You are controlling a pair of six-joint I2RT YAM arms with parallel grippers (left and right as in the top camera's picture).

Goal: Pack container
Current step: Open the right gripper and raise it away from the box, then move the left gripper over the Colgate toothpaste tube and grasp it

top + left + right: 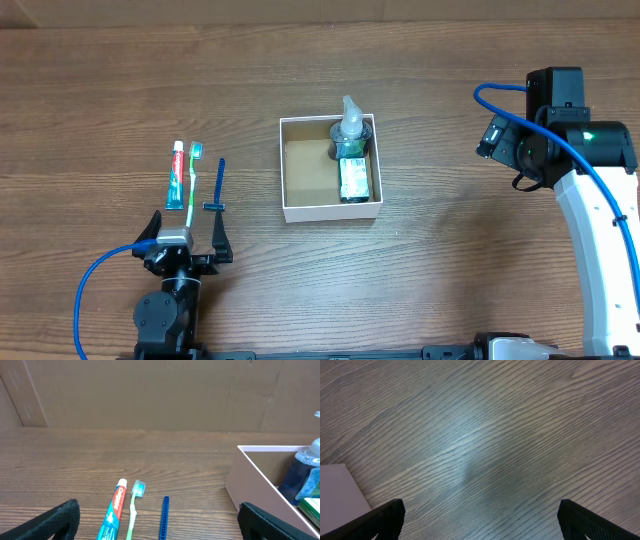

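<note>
White-walled container (305,170), brown floor, mid-table. Contents: one clear bottle (350,135) at the far right corner and one green carton (352,180) lying in front of it. The left half of the floor is bare.

Loose items, wood table (450,250), left of the container and well apart from it:
- toothpaste (177,177), white cap at the far end;
- toothbrush (193,175), just beside the tube, head at the far end;
- razor (217,185), blue, head at the near end.

All three lie side by side, with long axes running straight away from the left claw (187,238).

Left claw: raised at the near edge, fingers spread to their widest, holding nothing. The three items sit directly ahead of it, the razor nearest its centre line. The container is ahead and to its right.

Right claw (480,517): fingers also fully apart, empty, looking down on bare wood beyond the container's right side.

Judgement: the left arm is much the nearer to the unpacked items. Since they lie lengthwise to its approach, the claw would close across each narrow width, then carry rightward to the bare half.
</note>
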